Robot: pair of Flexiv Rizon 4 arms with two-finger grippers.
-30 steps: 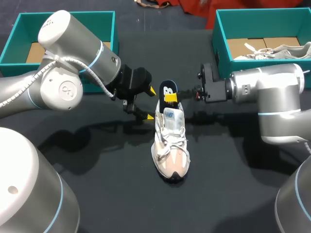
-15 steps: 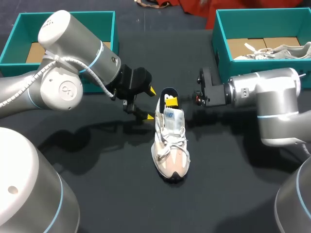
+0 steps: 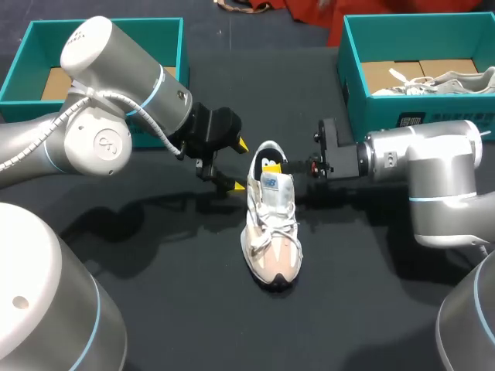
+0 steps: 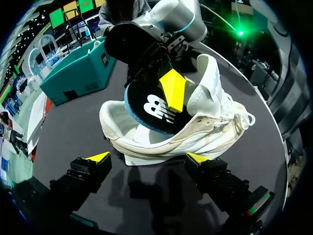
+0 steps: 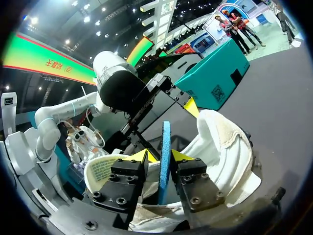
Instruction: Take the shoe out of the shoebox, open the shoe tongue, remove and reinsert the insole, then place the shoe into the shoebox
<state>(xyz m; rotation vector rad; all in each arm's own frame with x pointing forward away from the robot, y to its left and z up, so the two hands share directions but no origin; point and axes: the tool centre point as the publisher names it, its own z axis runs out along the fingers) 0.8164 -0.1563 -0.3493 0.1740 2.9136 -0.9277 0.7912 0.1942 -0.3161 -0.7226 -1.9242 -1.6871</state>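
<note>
Now, table (image 3: 178, 309): shoe (image 3: 271, 220) stands mid-table, outside teal shoeboxes (image 3: 104, 23). Your left gripper (image 3: 240, 165) waits beside heel, fingers apart. Your right gripper (image 5: 162, 155) is clamped on insole (image 4: 151, 110), which sits lower in heel than second ago, so reinsertion nearly done, boxing left. Insole logo white; box label (image 3: 410, 120) unreadable.

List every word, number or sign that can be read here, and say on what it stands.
On the insole: a white logo mark, no plain word.
On the shoe tongue label: a blue "NB" logo.
On the right shoebox sticker: a code pattern, print too small.
No other text reads clearly enough to quote.
</note>
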